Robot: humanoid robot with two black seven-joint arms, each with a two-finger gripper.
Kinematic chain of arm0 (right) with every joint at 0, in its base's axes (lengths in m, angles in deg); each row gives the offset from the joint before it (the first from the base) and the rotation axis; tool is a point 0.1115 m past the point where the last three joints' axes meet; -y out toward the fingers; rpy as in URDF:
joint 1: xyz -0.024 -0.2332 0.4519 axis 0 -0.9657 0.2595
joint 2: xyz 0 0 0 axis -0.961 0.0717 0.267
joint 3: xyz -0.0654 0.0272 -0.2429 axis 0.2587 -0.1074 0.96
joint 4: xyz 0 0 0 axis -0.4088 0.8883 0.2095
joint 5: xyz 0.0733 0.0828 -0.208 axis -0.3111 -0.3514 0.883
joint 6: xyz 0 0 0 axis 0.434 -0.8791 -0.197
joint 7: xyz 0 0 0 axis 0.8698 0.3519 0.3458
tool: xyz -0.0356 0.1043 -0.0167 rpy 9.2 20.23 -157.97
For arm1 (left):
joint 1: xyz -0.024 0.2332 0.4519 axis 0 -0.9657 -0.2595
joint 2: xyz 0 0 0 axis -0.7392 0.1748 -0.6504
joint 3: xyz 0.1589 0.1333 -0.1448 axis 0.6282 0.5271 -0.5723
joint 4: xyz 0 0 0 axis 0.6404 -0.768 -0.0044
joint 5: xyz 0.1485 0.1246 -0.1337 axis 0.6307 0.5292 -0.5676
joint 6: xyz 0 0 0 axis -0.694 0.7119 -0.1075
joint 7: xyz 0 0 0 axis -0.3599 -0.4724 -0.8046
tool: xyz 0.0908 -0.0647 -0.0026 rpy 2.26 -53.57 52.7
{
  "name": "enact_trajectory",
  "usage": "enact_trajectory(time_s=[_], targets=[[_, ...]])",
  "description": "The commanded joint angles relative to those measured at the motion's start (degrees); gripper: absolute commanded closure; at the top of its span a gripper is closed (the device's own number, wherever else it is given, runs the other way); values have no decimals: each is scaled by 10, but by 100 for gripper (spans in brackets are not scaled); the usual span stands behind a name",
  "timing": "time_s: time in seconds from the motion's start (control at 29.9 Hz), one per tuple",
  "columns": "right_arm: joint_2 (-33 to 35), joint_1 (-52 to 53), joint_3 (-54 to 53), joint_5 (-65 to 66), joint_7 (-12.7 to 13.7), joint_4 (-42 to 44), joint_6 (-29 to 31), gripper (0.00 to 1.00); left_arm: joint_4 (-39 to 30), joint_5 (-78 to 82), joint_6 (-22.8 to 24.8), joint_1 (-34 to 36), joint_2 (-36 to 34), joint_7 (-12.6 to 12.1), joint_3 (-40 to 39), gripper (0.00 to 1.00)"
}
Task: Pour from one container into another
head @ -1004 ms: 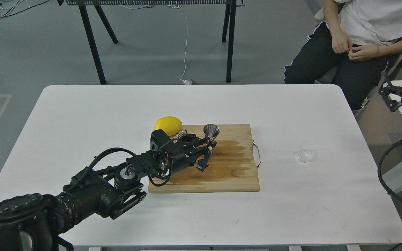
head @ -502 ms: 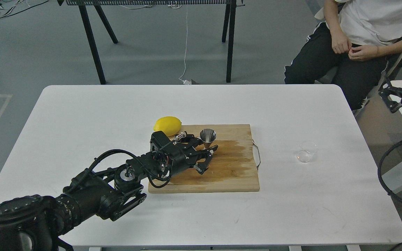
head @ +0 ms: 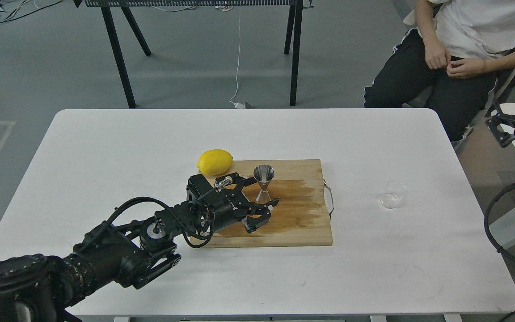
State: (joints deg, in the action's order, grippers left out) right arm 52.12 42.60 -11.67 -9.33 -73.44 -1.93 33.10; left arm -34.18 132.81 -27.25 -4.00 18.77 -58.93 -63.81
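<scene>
The steel jigger [head: 263,182] stands upright on the wooden cutting board [head: 302,228], near its middle. My left gripper [head: 264,215] is open around the jigger, which still stands between its fingertips. The clear glass cup [head: 394,194] stands alone on the white table [head: 105,147], to the right of the board. My right gripper [head: 504,129] sits off the table at the right edge of the view, far from the cup; its fingers cannot be told apart.
A yellow lemon [head: 214,162] lies at the board's back left corner. The board has a wet dark patch and a metal handle [head: 330,199] on its right side. A seated person [head: 458,49] is beyond the table's far right corner.
The jigger, held tilted in my left gripper a second ago, now stands upright on the board. My left gripper has let it go and pulled back toward me.
</scene>
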Motion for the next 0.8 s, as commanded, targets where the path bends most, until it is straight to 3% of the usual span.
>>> enact_trajectory(time_s=[0.0,0.5,0.64,0.77], targets=[[0,0,-3,0,0,0,0,0,0,0,-4,0,-1,1,1,20],[4,-14,-15,0,0,4,0,0,-17,0,-19,-39,-105,4,2,19],[18,-26,-14,-1,6,2,0,0,-139,0,-19,-49,-194,3,2,19],[40,-41,-14,1,3,6,0,0,-300,-143,-19,-49,-287,4,0,19]])
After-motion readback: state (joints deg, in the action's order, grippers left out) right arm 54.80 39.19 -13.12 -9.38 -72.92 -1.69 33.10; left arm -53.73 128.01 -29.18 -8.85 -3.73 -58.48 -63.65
